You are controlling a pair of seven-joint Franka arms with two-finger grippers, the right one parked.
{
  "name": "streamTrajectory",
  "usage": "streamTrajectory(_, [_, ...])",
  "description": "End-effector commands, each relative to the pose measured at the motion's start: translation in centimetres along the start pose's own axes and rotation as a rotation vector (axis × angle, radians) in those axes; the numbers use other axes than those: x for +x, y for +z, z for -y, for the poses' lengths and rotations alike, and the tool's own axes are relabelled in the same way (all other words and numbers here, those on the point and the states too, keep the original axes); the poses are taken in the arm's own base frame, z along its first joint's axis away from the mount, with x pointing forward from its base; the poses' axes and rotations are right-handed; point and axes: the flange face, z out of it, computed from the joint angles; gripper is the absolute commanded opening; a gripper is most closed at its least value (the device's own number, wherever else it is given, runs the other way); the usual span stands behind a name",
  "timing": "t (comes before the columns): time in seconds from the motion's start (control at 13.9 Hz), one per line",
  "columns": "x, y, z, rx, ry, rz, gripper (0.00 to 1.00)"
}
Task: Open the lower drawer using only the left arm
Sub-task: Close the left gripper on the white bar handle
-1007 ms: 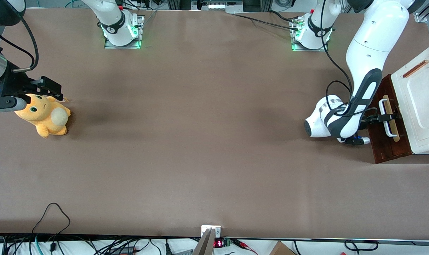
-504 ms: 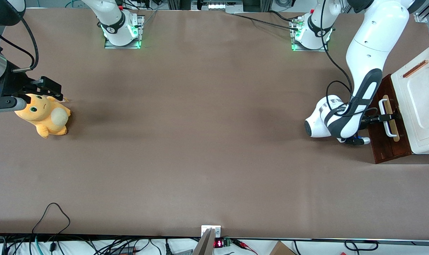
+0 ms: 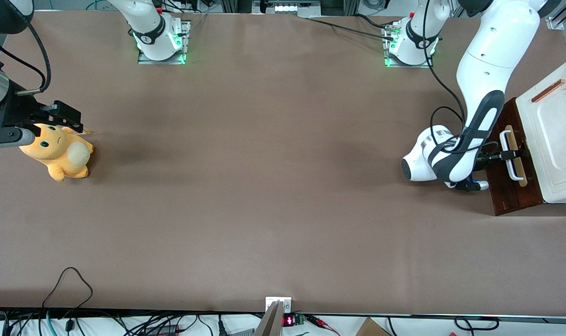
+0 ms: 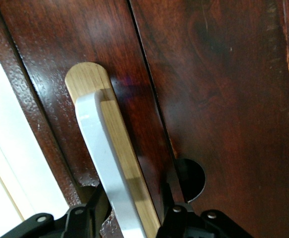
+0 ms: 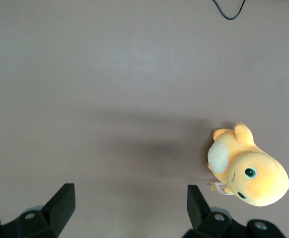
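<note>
Right now the left arm (image 3: 480, 112) reaches down to the front of the cabinet (image 3: 551, 135) that sits at the working arm's end of the desk (image 3: 264, 186), close to that end's edge. Its gripper (image 3: 509, 154) is at the white loop handle (image 3: 511, 163) of the lower drawer (image 3: 509, 186), the dark reddish-brown panel that shows under the white cabinet top.

From the left wrist camera, the handle (image 4: 107, 168) and the light wood strip (image 4: 117, 148) it is mounted on run between the two black fingers (image 4: 92, 213), one on each side of the bar. The fingers look drawn in close around the bar, though actual contact is hidden where the bar meets them, so whether they pinch it or only bracket it cannot be told.

As for progress, the reach and the alignment on the handle appear done. The drawer front (image 4: 219, 99) juts out a little from under the cabinet top in the front view, but no pale inside shows, so I judge the drawer hardly opened, if at all. What is left is the main part: a firm hold on the bar, then a straight pull away from the cabinet until the inside is exposed.

An orange plush toy (image 3: 59, 151) lies toward the parked arm's end of the desk, well apart from all this.
</note>
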Motion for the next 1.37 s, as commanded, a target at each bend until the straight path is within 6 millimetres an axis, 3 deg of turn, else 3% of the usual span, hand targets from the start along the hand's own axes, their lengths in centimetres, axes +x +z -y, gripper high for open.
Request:
streamTrajectory(0.0, [0.10, -0.08, 0.57, -0.002, -0.010, -0.002, 0.48])
streamTrajectory(0.72, [-0.02, -0.18, 0.41, -0.017, -0.014, 0.012, 0.47])
streamTrajectory(1.29, [-0.14, 0.06, 0.32, -0.030, -0.032, 0.032, 0.32])
